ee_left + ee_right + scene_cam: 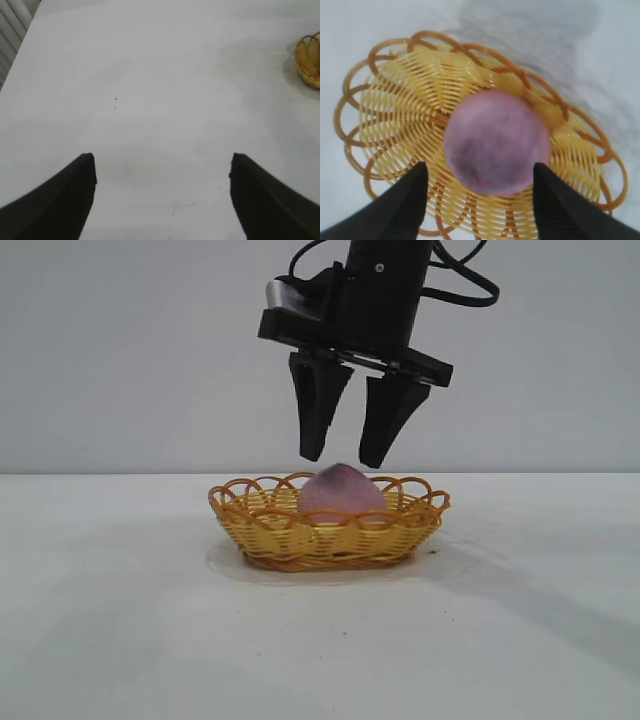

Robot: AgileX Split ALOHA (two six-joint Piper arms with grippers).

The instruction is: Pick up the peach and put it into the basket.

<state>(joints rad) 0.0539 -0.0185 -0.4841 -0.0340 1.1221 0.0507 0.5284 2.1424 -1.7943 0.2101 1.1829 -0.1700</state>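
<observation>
The dusty-pink peach [340, 492] [496, 141] rests inside the orange-yellow wicker basket [260, 535] [395, 95] on the white table. My right gripper [342, 456] [480, 172] hangs straight above the peach, a little clear of its top, open with nothing between its fingers. In the left wrist view my left gripper [162, 165] stands open over bare table, far from the basket [310, 60], whose edge shows at that picture's side. The left arm does not show in the exterior view.
The white table [120, 620] spreads wide on both sides of the basket and in front of it. A plain grey wall stands behind. A ribbed white panel [12, 30] runs along the table's edge in the left wrist view.
</observation>
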